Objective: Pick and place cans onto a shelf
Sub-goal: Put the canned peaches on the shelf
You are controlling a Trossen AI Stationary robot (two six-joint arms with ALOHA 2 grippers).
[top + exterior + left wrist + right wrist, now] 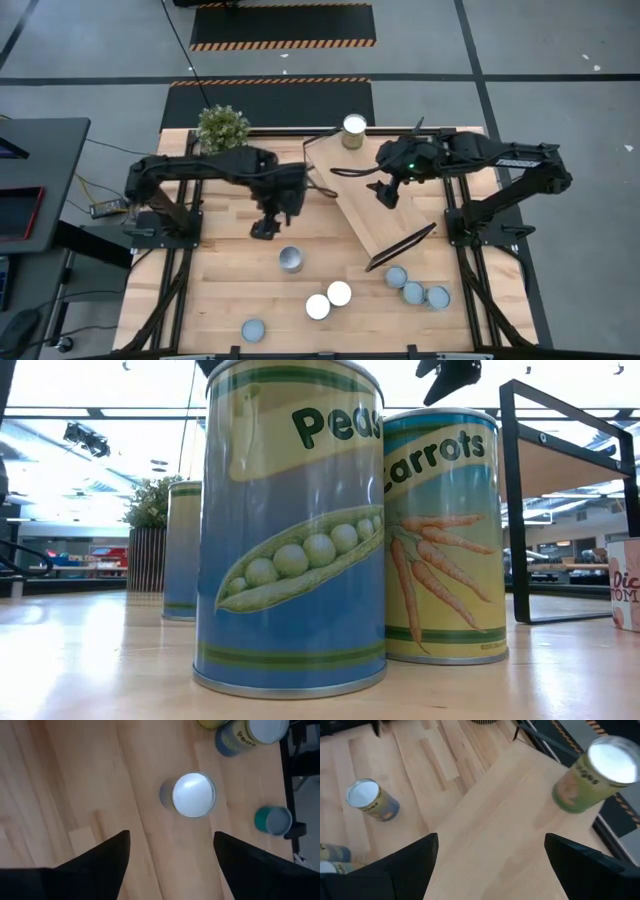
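The shelf, a light-wood board with black end brackets, lies slantwise on the table's right half. One can stands on its far end and also shows in the right wrist view. A silvery can stands upright on the table; in the left wrist view it shows with a pale top. My left gripper hovers open just far-left of it. My right gripper is open and empty above the shelf board. Several more cans stand near the front edge.
Two white-topped cans and one blue-grey can stand near the front. Three more stand front right, by the shelf's near bracket. A potted plant stands at the far left. The low view shows Peas and Carrots cans close up.
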